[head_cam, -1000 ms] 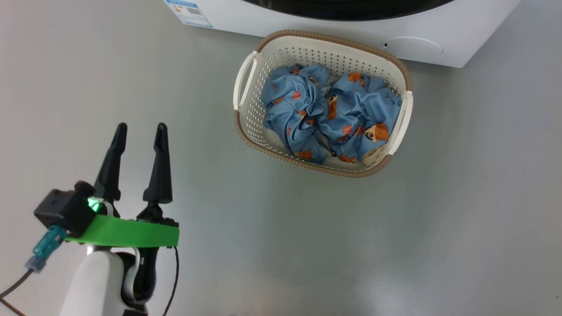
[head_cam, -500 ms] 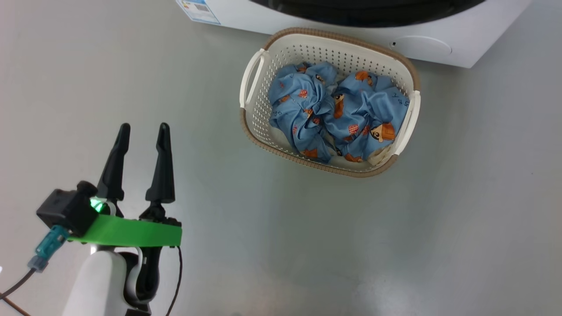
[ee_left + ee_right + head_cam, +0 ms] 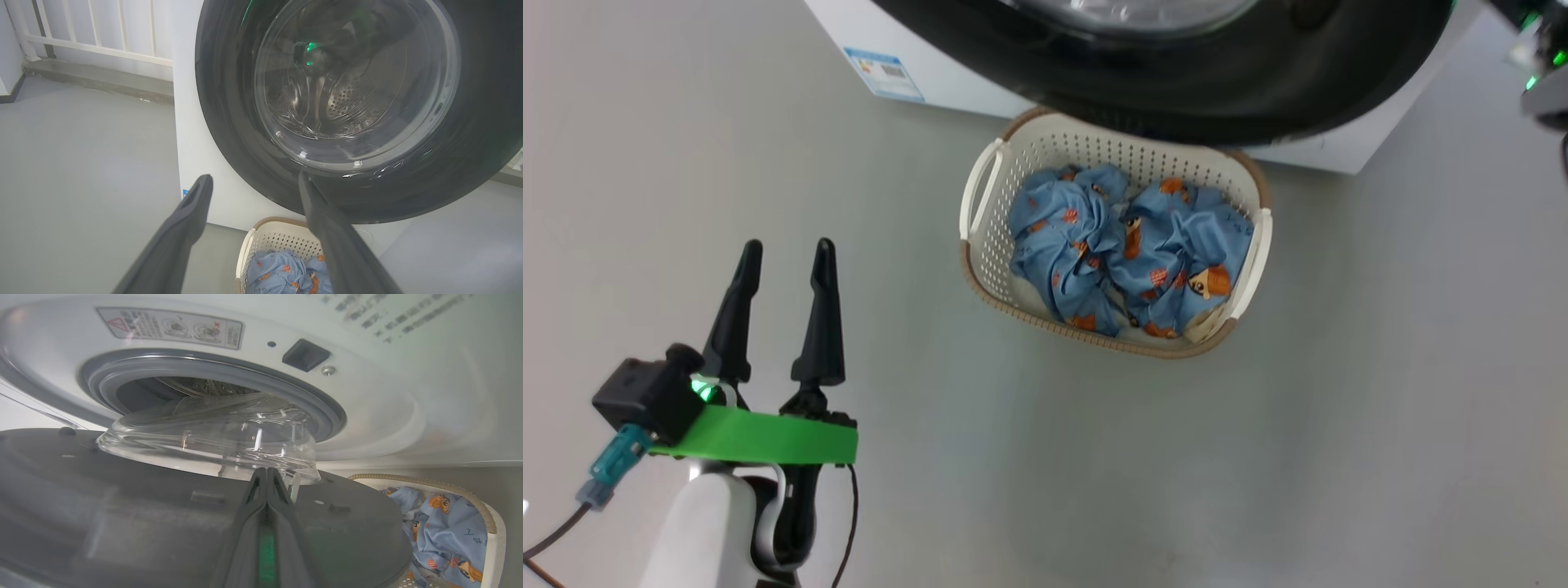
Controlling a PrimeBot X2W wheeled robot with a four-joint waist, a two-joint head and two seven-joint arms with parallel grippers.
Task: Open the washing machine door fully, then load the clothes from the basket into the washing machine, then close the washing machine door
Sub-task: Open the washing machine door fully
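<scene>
The left gripper (image 3: 787, 245) points forward with fingers spread wide, while the right gripper (image 3: 266, 473) has its fingers pressed together.

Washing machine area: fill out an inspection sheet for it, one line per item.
Surface: smooth grey floor.
Job's things: washing machine door partly open, covering the far rim of the basket in the head view; clothes bunched in the basket; washing machine white.
Clutter: nothing seen.
Grippers: left gripper open, empty, over the floor left of the basket; right gripper shut, tips at the door's inner face by the glass bowl.
Cables: dark cable beside the left wrist.
Surroundings: white railing behind the washer.
</scene>
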